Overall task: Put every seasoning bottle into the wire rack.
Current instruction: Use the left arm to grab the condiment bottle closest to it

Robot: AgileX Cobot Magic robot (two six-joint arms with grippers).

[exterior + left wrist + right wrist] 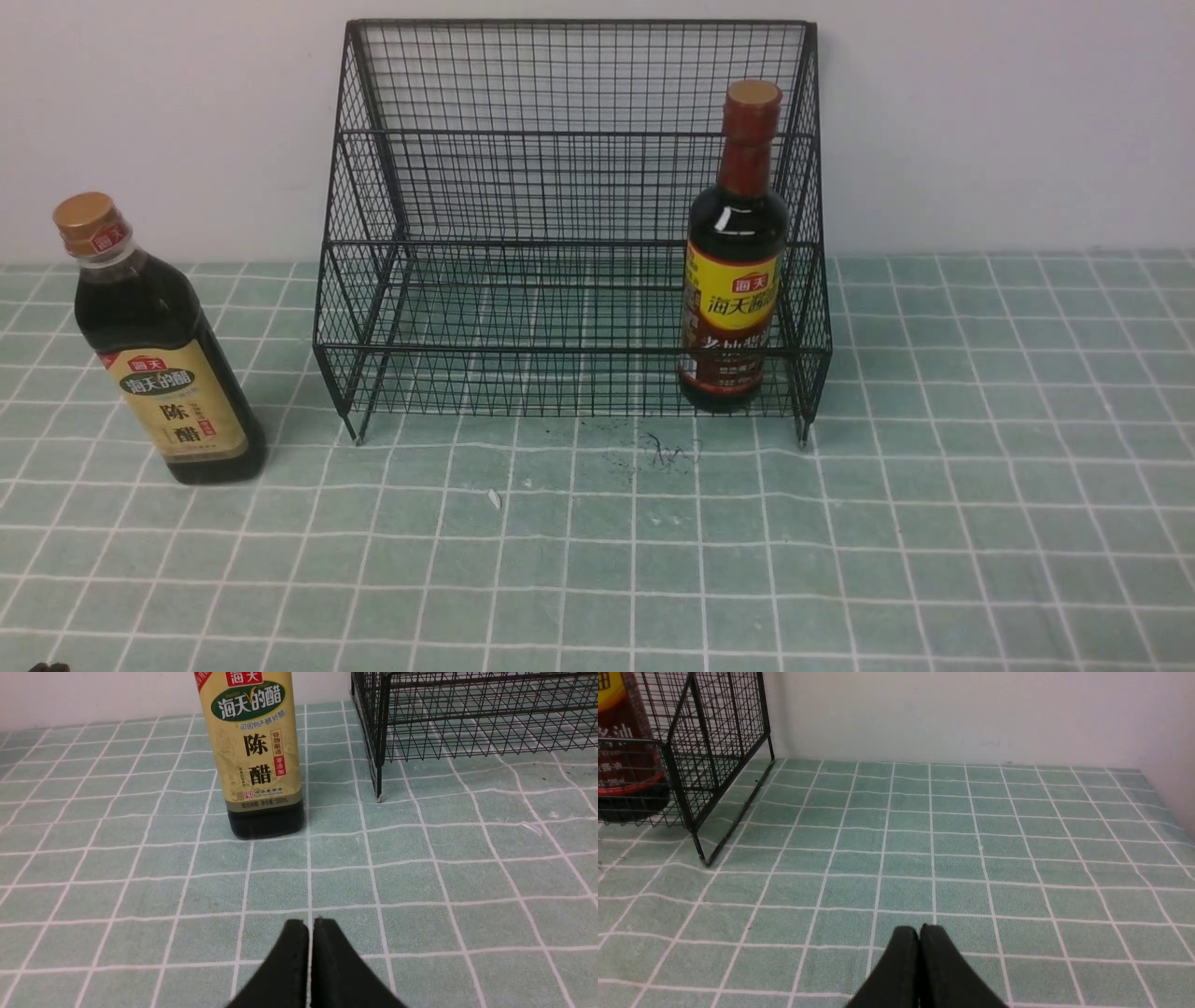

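The black wire rack (569, 187) stands against the back wall. The round bottle with the red-brown neck and yellow label (736, 252) stands upright in the rack's lower tier at its right end; it also shows in the right wrist view (626, 765). The squarish bottle with the gold cap and tan label (159, 350) stands upright on the cloth left of the rack, and in the left wrist view (254, 756). My left gripper (310, 924) is shut and empty, some way short of that bottle. My right gripper (919, 929) is shut and empty over bare cloth, right of the rack.
A green checked cloth (980, 467) covers the table. The rack's front left foot (379, 795) stands close to the right of the squarish bottle. A white wall runs along the back, and a side wall (1176, 742) closes the table's right end.
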